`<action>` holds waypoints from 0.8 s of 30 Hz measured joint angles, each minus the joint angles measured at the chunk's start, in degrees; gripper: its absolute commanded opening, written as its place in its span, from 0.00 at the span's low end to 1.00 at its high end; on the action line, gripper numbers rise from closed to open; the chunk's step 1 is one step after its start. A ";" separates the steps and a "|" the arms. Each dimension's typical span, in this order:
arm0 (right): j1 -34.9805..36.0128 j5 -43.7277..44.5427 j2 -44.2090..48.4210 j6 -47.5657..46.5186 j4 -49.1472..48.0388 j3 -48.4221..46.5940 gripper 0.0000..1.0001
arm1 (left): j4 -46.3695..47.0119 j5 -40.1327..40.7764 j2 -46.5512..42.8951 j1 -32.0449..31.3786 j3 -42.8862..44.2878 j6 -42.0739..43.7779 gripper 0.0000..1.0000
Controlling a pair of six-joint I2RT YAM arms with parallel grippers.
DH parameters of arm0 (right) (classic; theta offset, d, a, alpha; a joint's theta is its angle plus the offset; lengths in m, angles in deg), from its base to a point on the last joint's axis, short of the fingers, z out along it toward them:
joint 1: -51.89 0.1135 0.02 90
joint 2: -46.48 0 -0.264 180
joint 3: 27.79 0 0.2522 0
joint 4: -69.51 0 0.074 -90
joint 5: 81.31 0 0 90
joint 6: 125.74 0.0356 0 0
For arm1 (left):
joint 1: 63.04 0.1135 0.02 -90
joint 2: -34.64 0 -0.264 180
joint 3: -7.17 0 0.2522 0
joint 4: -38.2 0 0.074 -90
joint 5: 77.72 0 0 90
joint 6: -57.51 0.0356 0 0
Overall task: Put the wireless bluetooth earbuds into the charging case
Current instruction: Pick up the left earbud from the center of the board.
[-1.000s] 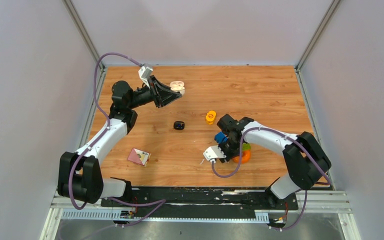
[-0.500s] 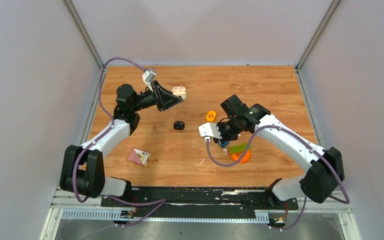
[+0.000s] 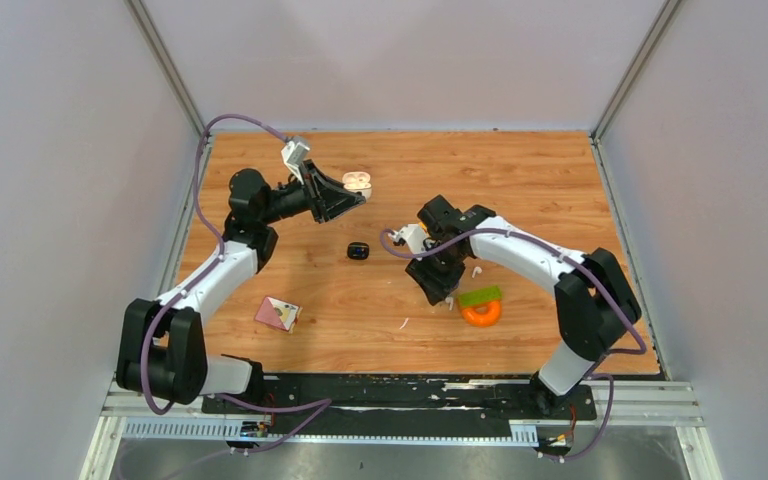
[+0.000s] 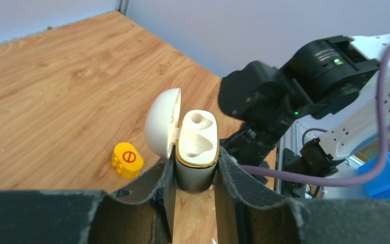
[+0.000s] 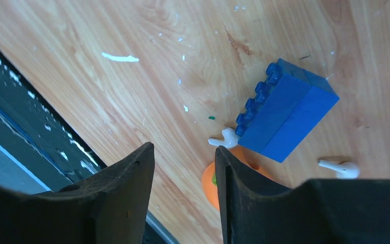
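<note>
Above the table [image 3: 560, 180], left hand [image 4: 196, 161] tight around charging case [image 4: 197, 140]; right hand [image 5: 184, 150] ajar, empty.

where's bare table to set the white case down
The far right corner of the table is bare wood. So is the near strip between the pink card and the orange ring, bar a white fleck. Around the ring it is crowded: blue brick, green block, two white earbuds.

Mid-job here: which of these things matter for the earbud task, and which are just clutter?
Job: white case, open, in the left claw; two white earbuds.
Clutter: blue brick; yellow brick; orange ring; green block; card; black case.
</note>
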 measured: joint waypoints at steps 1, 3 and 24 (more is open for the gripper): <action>0.00 0.46 -1.05 2.21 -0.13 -0.28 0.49 | -0.02 0.00 -0.28 0.00 0.00 0.00 0.00; -0.02 1.70 -3.43 6.84 -0.57 -0.79 0.49 | -0.04 0.00 -0.68 0.00 0.00 0.00 0.00; -4.85 9.60 -11.98 21.81 -0.39 -1.18 0.35 | -2.45 0.28 -1.97 0.00 0.00 0.35 0.00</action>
